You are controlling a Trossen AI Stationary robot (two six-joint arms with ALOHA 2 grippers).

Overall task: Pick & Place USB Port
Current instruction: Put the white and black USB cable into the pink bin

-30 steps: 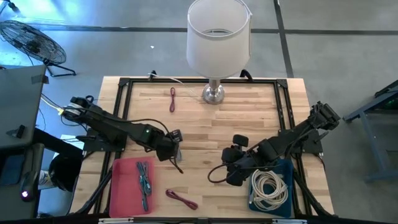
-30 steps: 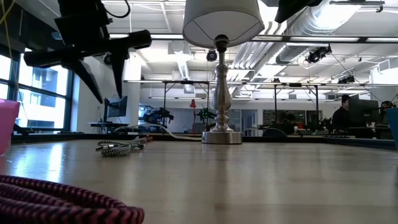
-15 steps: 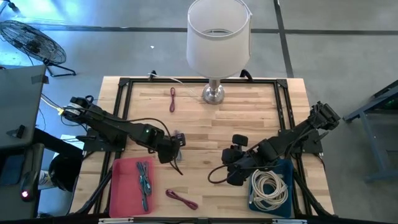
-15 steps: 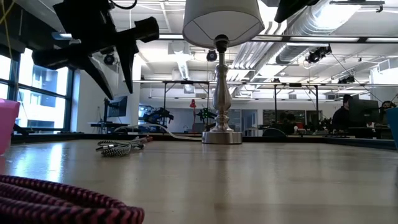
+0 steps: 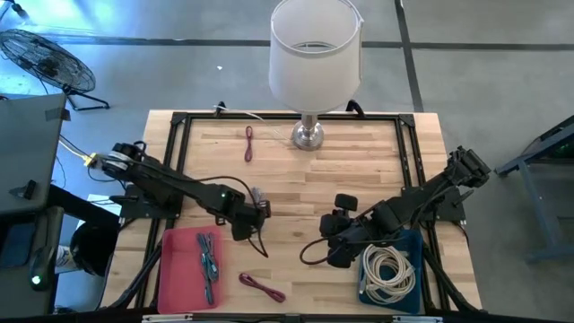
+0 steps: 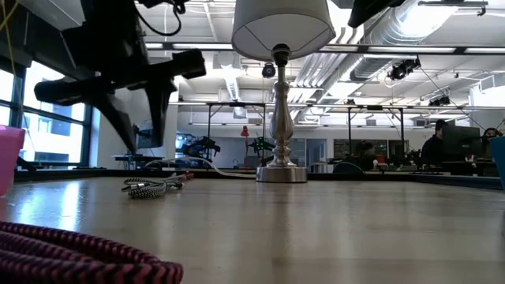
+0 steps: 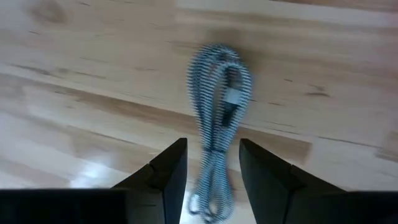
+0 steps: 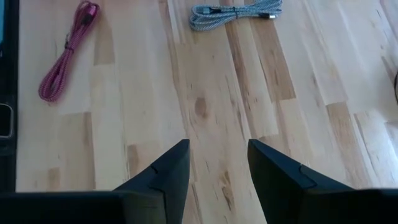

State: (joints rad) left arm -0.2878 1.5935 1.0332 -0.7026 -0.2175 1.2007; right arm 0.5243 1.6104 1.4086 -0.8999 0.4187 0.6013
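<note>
A black-and-white striped USB cable (image 7: 217,118) lies bundled flat on the wooden table; it also shows as a small pale grey patch in the high view (image 5: 257,242) and as a small heap in the low view (image 6: 154,187). My left gripper (image 5: 254,221) hovers over it, open, fingers pointing down with the bundle showing between them (image 7: 212,144); the low view shows the fingertips (image 6: 146,138) clear above the table. My right gripper (image 5: 330,242) waits open right of the table's middle (image 8: 219,146).
A pink tray (image 5: 175,269) with cables stands at the near left, a blue tray (image 5: 414,247) with a white coiled cable at the near right. Red cables lie near the near edge (image 5: 262,287) and the far edge (image 5: 249,142). A lamp (image 5: 309,135) stands at the far middle.
My left gripper has moved a little toward the table's right and near edge and has come down somewhat, ending over the striped cable. It has stayed open. The cable and my right arm have kept still.
</note>
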